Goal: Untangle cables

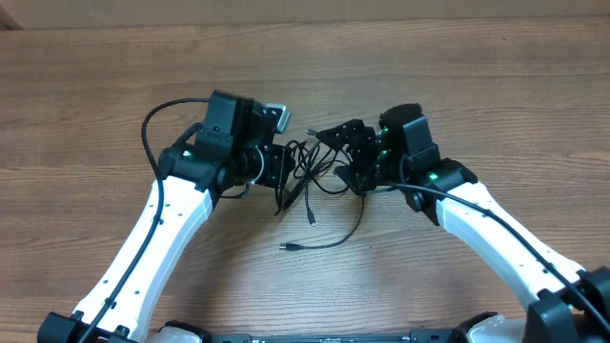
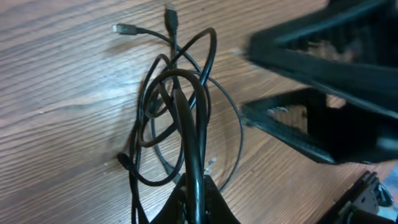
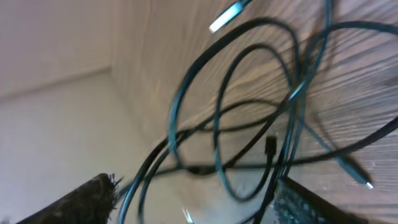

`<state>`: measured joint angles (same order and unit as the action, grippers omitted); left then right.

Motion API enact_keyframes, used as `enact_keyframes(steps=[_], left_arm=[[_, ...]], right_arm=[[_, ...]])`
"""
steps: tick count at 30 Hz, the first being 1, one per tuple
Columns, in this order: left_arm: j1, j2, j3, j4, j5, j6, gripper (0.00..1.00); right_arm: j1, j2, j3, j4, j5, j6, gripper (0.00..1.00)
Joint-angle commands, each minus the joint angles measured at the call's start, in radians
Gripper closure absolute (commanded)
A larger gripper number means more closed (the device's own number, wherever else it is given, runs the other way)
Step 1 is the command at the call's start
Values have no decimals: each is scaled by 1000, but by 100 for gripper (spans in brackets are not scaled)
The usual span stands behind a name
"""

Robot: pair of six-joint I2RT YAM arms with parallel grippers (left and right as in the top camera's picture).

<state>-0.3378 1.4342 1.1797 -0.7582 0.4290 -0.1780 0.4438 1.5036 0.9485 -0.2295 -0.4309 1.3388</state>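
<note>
The cables (image 1: 310, 171) are thin black cords tangled in loose loops at the table's middle, between my two grippers. My left gripper (image 1: 286, 169) is at the tangle's left side. In the left wrist view it (image 2: 199, 196) is shut on one black cable, and the loops (image 2: 177, 106) spread out ahead with two plug ends at the far side. My right gripper (image 1: 348, 160) is at the tangle's right side, and its spread fingers show in the left wrist view (image 2: 305, 87). In the blurred right wrist view it (image 3: 205, 208) is open, with several cable loops (image 3: 249, 124) running between its fingers.
One cable trails toward the front and ends in a silver-tipped plug (image 1: 286, 247). Another plug end (image 1: 311, 220) lies just in front of the tangle. The wooden table (image 1: 477, 76) spreads all round. The thick arm wire (image 1: 152, 119) loops to the left.
</note>
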Motion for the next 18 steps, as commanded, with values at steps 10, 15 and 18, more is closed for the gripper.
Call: enact_keyframes(steps=[10,15,18], left_arm=[[-11,-16,22,61,89,-18,96],[-11,-16,22,60,88,-18,96],[-11,-16,22,68,89,-18,96]], right_arm=[[10,138,7,41,86,30,38],[10,138,7,44,44,15,51],[13,138,7,49,7,15,53]])
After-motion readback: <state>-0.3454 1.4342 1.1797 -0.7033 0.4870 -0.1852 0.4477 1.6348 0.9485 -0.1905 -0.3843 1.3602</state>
